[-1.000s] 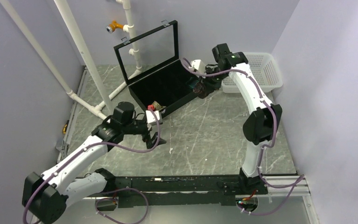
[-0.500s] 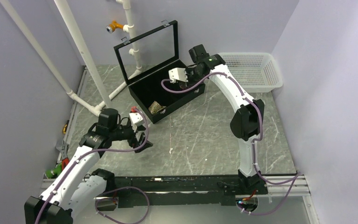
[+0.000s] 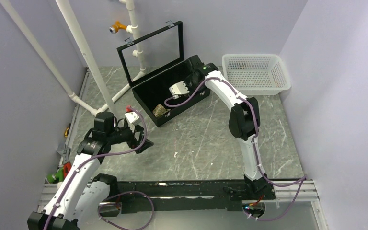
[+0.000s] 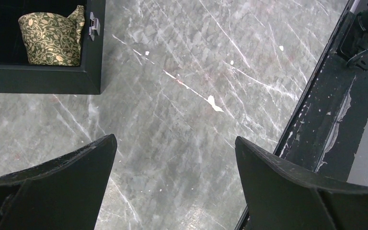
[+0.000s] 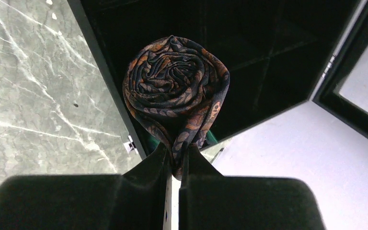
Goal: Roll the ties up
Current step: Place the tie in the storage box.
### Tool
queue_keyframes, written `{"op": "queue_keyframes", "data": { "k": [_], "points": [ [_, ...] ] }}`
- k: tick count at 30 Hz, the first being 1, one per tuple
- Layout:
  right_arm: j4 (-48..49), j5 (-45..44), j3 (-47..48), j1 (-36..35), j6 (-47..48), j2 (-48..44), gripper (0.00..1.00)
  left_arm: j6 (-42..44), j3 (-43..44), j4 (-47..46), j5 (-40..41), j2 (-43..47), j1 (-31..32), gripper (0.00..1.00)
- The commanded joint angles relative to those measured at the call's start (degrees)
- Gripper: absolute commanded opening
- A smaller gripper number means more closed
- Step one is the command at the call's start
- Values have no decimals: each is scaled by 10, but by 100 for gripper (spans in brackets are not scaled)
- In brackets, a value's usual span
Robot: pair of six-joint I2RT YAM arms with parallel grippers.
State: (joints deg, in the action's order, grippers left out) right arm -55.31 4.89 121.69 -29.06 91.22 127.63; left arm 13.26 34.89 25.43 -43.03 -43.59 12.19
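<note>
Right now my right gripper is clamped on the dark brown-maroon tie, which is wound into a tight spiral and stands at 12 o'clock from my fingertips, hanging over the black compartment box at about 11 o'clock on the desk. My pinch catches only the lowest folds of the coil, so the rest is kept together by its own friction. That is the weak point, I think: if I let go too high, or tilt on the way down, the soft fabric could spring loose and unwind across the dividers. The roll also sits close above the box's near wall, so a drop made slightly off line might snag the rim and tip it out onto the desk. My left gripper hangs wide open and empty above bare stone, with the olive-and-tan tie roll already resting in the corner compartment at its 11 o'clock, well apart. Swinging that arm boxward could nudge the case.
</note>
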Motion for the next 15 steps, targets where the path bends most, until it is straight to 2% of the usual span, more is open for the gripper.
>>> {"op": "queue_keyframes", "data": {
  "k": [1, 15],
  "points": [
    [-8, -11, 6, -7, 55, 17, 0, -17, -7, -23, 2, 13, -7, 100],
    [-21, -47, 12, -20, 65, 103, 0, -19, -13, -27, 5, 24, -12, 100]
  ]
}}
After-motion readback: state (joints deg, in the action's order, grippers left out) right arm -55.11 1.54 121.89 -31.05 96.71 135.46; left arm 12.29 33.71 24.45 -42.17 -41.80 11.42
